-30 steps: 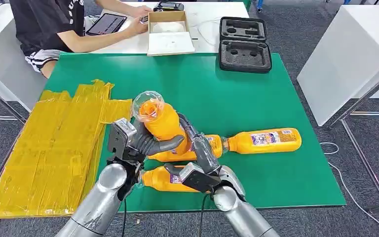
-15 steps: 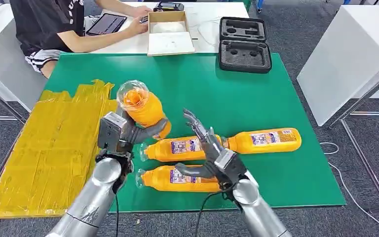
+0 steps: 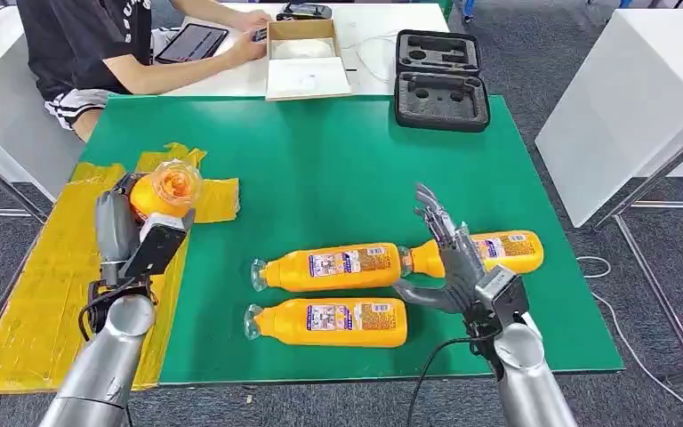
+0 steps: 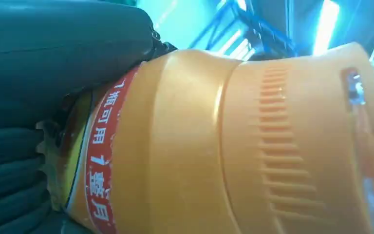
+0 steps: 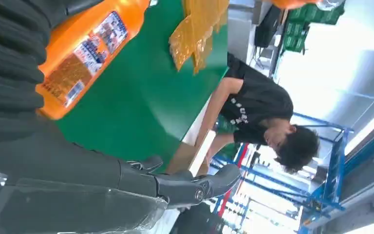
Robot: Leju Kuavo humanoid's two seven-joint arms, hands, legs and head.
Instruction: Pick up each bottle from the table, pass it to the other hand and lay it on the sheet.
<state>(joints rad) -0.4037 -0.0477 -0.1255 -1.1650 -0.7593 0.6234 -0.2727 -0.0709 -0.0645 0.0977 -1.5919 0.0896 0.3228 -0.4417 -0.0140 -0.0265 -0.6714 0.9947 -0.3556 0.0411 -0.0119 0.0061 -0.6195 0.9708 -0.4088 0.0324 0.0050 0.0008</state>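
Note:
My left hand (image 3: 133, 236) grips an orange bottle (image 3: 165, 189) over the yellow sheet (image 3: 62, 294) at the table's left; the bottle's body (image 4: 233, 141) looms large in the left wrist view. Three more orange bottles lie on the green table (image 3: 338, 160): one in the middle (image 3: 329, 267), one nearer the front edge (image 3: 329, 322), one at the right (image 3: 489, 251). My right hand (image 3: 449, 262) is open with spread fingers, raised over the neck of the right bottle and holding nothing. A labelled bottle (image 5: 85, 46) shows in the right wrist view beside that hand's fingers (image 5: 195, 187).
A person (image 3: 98, 44) sits at the far left by a white table with a tablet (image 3: 191, 43) and an open cardboard box (image 3: 304, 58). An open black foam case (image 3: 440, 80) lies at the green table's far edge. A white panel (image 3: 622, 107) stands to the right.
The right hand drew back to the right, open. The left hand carried the bottle left, from above the table's middle to over the yellow sheet.

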